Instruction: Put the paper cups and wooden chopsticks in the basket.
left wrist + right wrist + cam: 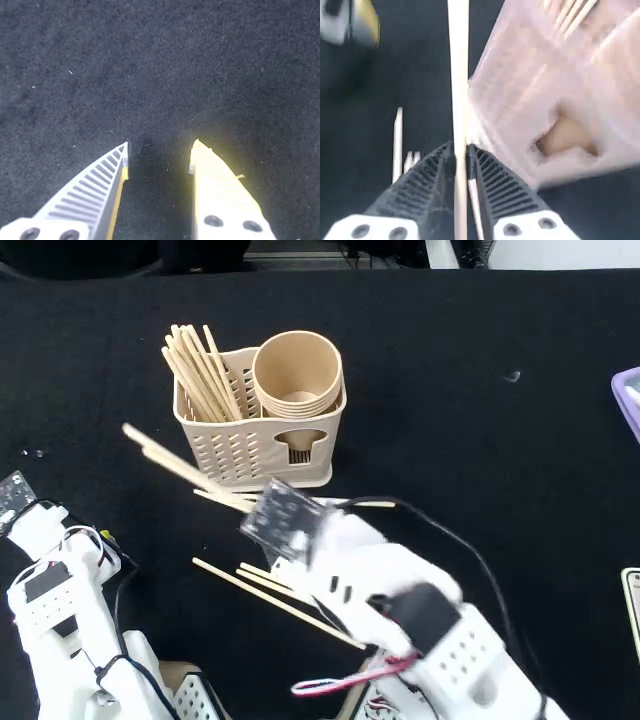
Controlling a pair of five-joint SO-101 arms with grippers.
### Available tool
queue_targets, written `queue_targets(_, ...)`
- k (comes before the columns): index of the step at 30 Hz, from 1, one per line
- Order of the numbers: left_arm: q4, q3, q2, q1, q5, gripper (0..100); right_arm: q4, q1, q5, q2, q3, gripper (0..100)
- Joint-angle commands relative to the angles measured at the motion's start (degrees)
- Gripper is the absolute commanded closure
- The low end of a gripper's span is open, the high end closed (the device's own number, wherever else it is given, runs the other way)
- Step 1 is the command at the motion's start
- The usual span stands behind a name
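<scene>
Two grippers to account for. How did the left gripper (160,145) stand?

— Open, its fingers well apart, low over bare black cloth near the front left corner of the table (480,440). It held nothing.

— And the chopsticks on the table?

— Several loose chopsticks (265,595) lay towards the front edge, left of the middle, close together and slanting. Two long ones (165,458) ran from the left up to the front of the basket (240,445). I could not tell whether either of them was the one being held.

— Where was the basket?

— It stood upright, left of the middle and towards the back edge. A bundle of chopsticks (200,370) stood in its left compartment, leaning left. Stacked cups (297,370) sat in its right compartment.

— The right gripper (459,146)?

— Closed on a single chopstick (458,75), pinched between the two fingers. The stick ran on past the fingertips, alongside the basket wall. From above, that gripper was just in front of the basket, near its right half.

— Anything further right?

— A purple thing (628,400) at the right edge, cut off.
</scene>
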Motion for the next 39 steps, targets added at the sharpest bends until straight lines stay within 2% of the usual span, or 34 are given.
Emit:
queue_targets(1,-0.79,-1.19,-0.79,0.48,-0.35,79,-8.97,0.7,-0.44,-5.05,-3.56,98.8)
queue_targets(3,-0.79,-1.19,-0.79,0.48,-0.35,79,-14.51,0.62,-2.81,-4.97,-3.91,98.8)
queue_targets(7,-0.79,-1.19,-0.79,0.48,-0.35,79,-28.48,0.62,-13.63,-3.47,-3.3,98.7)
queue_targets(10,-0.79,-1.19,-0.79,0.57,-0.35,79,-39.03,0.97,-17.76,0.22,-3.74,98.7)
queue_targets(17,-0.79,-1.19,-0.79,0.57,-0.35,79,-63.12,1.05,-18.55,16.57,-3.91,98.7)
queue_targets(22,-0.79,-1.19,-0.79,0.57,-0.35,79,-76.57,3.16,-18.55,30.11,-5.85,98.7)
queue_targets(28,-0.79,-1.19,-0.79,0.57,-0.35,79,-80.26,7.91,-18.9,43.03,-13.32,98.7)
queue_targets(36,-0.79,-1.19,-0.79,0.57,-0.35,79,-80.0,5.98,-18.64,51.82,-15.34,98.7)
queue_targets(39,-0.79,-1.19,-0.79,0.57,-0.35,79,-74.55,4.92,-18.64,53.32,-15.96,98.2)
